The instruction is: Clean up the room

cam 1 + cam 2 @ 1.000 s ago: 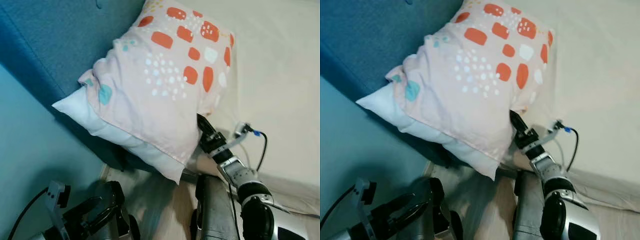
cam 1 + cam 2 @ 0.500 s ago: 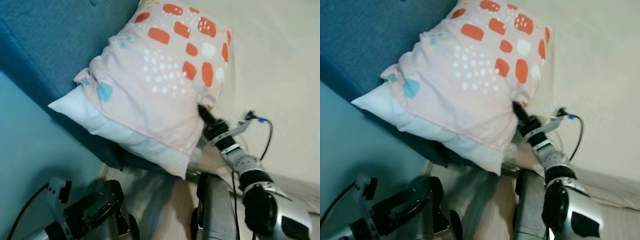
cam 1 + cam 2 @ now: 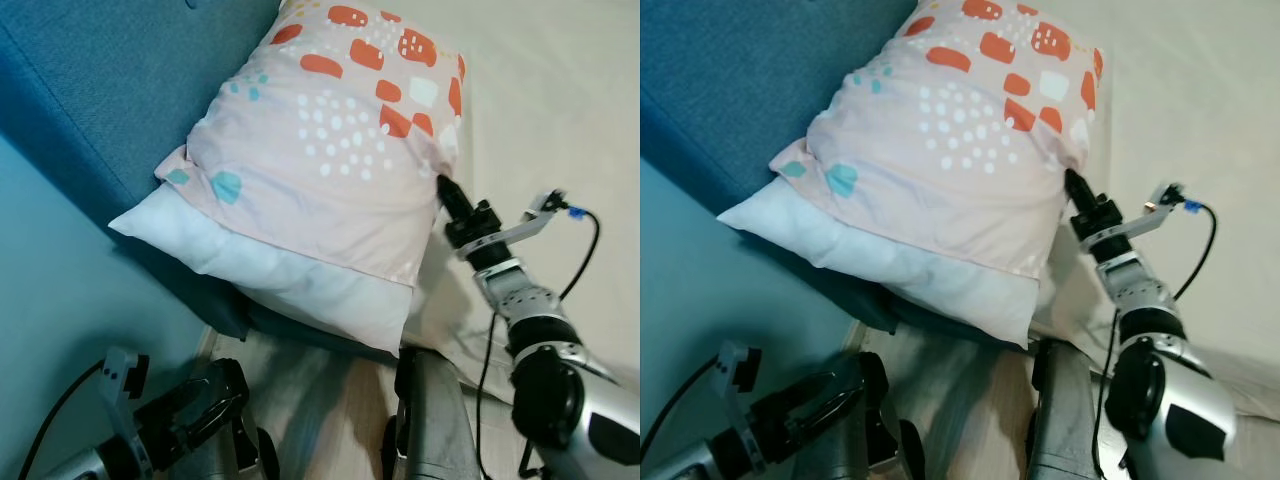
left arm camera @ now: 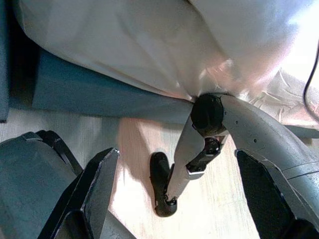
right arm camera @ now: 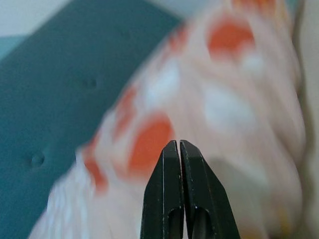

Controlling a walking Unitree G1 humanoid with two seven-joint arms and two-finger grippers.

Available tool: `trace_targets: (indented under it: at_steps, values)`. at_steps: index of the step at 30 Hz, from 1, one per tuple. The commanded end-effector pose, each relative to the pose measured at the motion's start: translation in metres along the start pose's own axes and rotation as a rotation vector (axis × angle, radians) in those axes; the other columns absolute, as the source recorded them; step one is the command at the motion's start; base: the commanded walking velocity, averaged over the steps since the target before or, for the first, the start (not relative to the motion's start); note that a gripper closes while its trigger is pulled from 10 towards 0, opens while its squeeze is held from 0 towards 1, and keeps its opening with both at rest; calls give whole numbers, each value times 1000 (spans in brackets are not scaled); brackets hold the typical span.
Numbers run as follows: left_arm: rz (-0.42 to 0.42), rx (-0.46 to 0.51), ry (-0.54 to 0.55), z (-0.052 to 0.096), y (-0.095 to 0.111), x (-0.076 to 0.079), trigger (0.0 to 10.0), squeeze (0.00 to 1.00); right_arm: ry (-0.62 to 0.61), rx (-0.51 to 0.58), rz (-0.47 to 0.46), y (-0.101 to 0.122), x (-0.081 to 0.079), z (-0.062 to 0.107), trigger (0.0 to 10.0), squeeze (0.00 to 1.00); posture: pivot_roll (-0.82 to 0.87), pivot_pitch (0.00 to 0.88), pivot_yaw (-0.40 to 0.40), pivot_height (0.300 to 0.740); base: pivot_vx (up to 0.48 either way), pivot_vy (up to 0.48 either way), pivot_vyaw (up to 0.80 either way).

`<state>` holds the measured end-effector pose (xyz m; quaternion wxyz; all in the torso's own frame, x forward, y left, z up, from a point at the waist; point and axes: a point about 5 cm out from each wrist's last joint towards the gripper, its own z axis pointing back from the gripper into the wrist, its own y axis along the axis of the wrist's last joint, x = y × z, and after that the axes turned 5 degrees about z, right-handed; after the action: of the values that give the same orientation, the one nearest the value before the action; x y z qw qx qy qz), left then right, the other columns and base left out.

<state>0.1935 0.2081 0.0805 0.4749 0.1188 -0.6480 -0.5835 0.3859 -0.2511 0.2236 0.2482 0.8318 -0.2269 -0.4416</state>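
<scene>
A plump pillow (image 3: 330, 170) in a pale pink case printed with orange blocks, white dots and a few teal patches leans against the blue headboard (image 3: 110, 90). Its long axis runs from about 1 o'clock down to 7 o'clock. The white inner pillow pokes out of the case's open lower end, overhanging the edge of the cream bed (image 3: 560, 110).

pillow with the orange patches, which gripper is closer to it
Right. The right gripper sits at the pillow's right edge, fingers together in the right wrist view, the fabric just ahead of the tips. The left gripper hangs low, below the pillow by the robot's legs, well away.
</scene>
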Motion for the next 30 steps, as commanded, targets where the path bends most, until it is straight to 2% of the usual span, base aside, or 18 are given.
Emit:
trace_targets:
  at_steps: [1,3,5,7,12,13,14,15,16,17,18,19,20,21,25,28,29,30]
  values:
    - [24,-13,17,0,-6,-2,10000,0,19,121,109,42,-11,-12,0,0,62,351,28,511,0,0,0]
    - [24,-13,17,0,-6,-2,10000,0,19,121,109,42,-11,-12,0,0,62,351,28,511,0,0,0]
    - [22,3,8,-6,-3,-2,10000,0,53,216,213,81,-28,-21,0,0,56,344,26,511,0,0,0]
    - [20,8,5,-8,-2,-2,10000,0,80,258,260,97,-39,-25,0,0,52,341,25,511,0,0,0]
    - [21,11,4,-10,-1,-2,10000,0,91,256,281,100,-43,-28,0,0,45,338,23,511,0,0,0]
    - [22,11,3,-11,-2,-2,10000,0,56,202,293,92,-40,-30,0,0,41,335,22,511,0,0,0]
    - [22,12,2,-12,-2,-2,10000,0,-34,93,333,74,-30,-30,10000,0,40,335,21,511,0,0,0]
    - [22,12,2,-12,-2,-2,10000,0,-34,93,333,74,-30,-30,10000,0,40,335,21,511,0,0,0]
    - [22,12,1,-13,-3,-1,10000,0,-148,-25,383,51,-14,-23,10000,0,43,342,22,511,0,0,0]
    - [22,12,1,-13,-3,-1,10000,0,-148,-25,383,51,-14,-23,10000,0,43,342,22,511,0,0,0]
    - [21,12,0,-14,-3,-1,10000,0,-223,-99,419,37,-3,-17,10000,0,43,342,22,511,0,0,0]
    - [18,8,8,-13,-3,0,10000,0,-323,-154,412,20,14,-2,10000,1000,53,351,28,511,0,0,0]
    - [18,8,8,-13,-3,0,10000,0,-323,-154,412,20,14,-2,10000,1000,53,351,28,511,0,0,0]
    - [14,2,16,-12,-4,0,10000,0,-391,-178,383,8,25,11,10000,1000,59,355,29,511,0,0,0]
    - [10,-4,23,-10,-5,0,10000,0,-426,-186,347,0,32,19,10000,1000,59,355,29,511,0,0,0]
    - [-7,-29,60,0,-9,-1,10000,0,-296,-222,134,-32,31,31,10000,1000,74,379,41,511,0,0,0]
    - [-7,-29,60,0,-9,-1,10000,0,-296,-222,134,-32,31,31,10000,1000,74,379,41,511,0,0,0]
    - [-10,-32,65,1,-9,-1,10000,0,-257,-211,82,-36,29,32,10000,1000,74,381,42,511,0,0,0]
